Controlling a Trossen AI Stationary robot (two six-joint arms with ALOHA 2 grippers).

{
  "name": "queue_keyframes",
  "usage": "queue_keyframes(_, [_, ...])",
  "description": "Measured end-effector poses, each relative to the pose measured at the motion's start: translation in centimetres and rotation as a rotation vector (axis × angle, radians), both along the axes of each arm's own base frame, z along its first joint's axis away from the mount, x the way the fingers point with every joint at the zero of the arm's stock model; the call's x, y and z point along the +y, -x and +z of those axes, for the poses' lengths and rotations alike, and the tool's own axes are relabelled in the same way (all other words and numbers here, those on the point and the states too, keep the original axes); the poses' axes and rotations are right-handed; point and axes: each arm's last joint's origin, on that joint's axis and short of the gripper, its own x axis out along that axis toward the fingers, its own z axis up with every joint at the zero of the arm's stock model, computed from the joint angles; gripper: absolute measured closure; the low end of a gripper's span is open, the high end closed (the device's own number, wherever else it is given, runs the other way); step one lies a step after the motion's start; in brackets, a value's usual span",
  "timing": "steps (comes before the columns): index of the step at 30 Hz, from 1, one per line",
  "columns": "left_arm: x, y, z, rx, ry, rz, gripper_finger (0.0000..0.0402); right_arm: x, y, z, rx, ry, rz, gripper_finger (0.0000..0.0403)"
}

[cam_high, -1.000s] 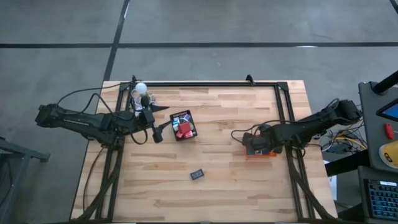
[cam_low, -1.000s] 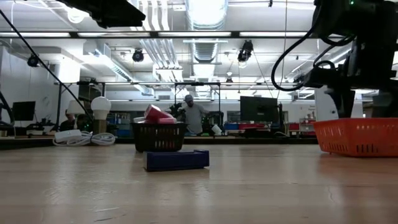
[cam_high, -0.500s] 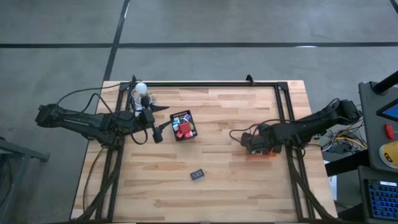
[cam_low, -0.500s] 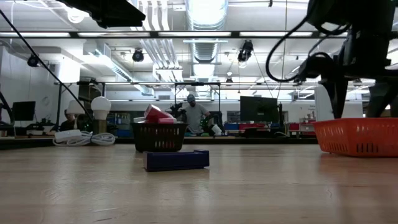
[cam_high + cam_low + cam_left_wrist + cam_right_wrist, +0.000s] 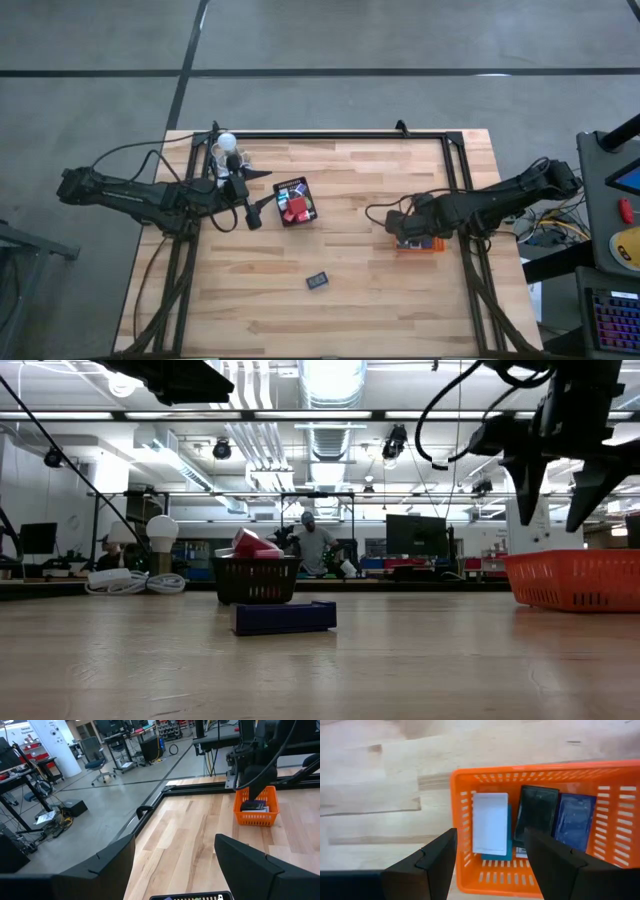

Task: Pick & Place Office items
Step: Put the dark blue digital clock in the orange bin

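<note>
The orange tray (image 5: 461,815) stands at the table's right and holds office items: a white flat rectangle (image 5: 490,822) on a teal one (image 5: 499,854), a black one (image 5: 536,815) and a blue one (image 5: 575,822). My right gripper (image 5: 490,865) hangs open above the tray (image 5: 575,580), pointing down, with nothing between its fingers (image 5: 527,485). The black mesh tray (image 5: 294,201), left of centre, holds red and other small pieces. My left gripper (image 5: 175,870) stays open and empty beside it (image 5: 258,208). A dark blue flat item (image 5: 317,281) lies flat on the table.
A white round bulb (image 5: 227,142) with coiled cords stands at the far left corner. A black frame (image 5: 340,135) runs along the table's far edge and sides. Bare wood lies between the two trays and along the near edge.
My right gripper has risen straight up out of the orange tray and now hangs clear above its rim. The items in the tray stay where they were.
</note>
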Motion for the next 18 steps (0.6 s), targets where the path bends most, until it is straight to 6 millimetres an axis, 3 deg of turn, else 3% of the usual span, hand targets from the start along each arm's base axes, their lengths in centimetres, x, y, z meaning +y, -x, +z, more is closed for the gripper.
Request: queue_keyframes(18, [0.0,0.0,0.0,0.000,0.000,0.000,0.0126,0.0,-0.4,1.2,-0.015,0.045,0.066,0.0177])
